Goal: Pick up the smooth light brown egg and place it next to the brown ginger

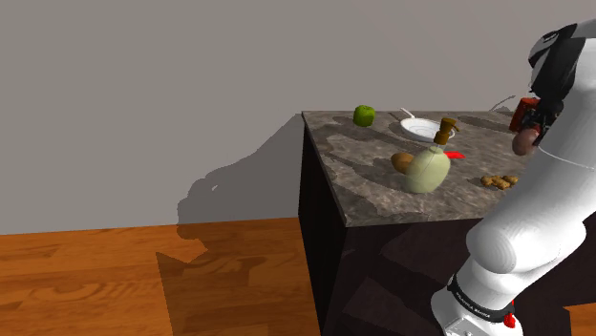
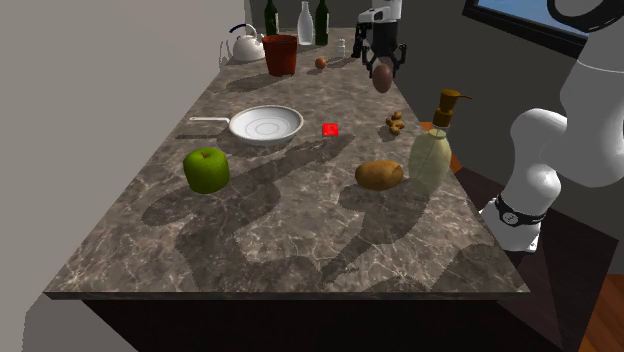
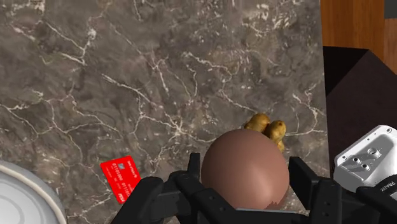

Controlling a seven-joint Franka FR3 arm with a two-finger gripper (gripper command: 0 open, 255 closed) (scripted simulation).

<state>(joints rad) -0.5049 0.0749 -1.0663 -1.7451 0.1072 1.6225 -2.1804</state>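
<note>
Your claw (image 3: 245, 186) is closed partway, its two black fingers (image 3: 191, 175) clasping the smooth brown egg (image 3: 243, 159) at its widest girth (a sensible hold, since a round shell slips from anything narrower). The egg hangs clear of the marble countertop (image 2: 300, 235), raised so it can travel without scraping. Through the wrist camera the knobbly ginger (image 3: 267, 127) peeks out just past the egg's far curve, so you are carrying it close to the ginger and almost over it. I judge the lowering is what remains.

A bare patch of stone lies beside the ginger, room enough to set the egg down without touching it. The pump bottle (image 2: 432, 150) stands near the ginger, on the side away from the egg. The red card (image 3: 121, 175) lies flat, well apart from the ginger, toward the white pan (image 2: 265, 125).

The card carries pale print, too small to read. The white casing (image 3: 369, 162) beside the claw bears pale lettering on a black band, cut off at the edge.
</note>
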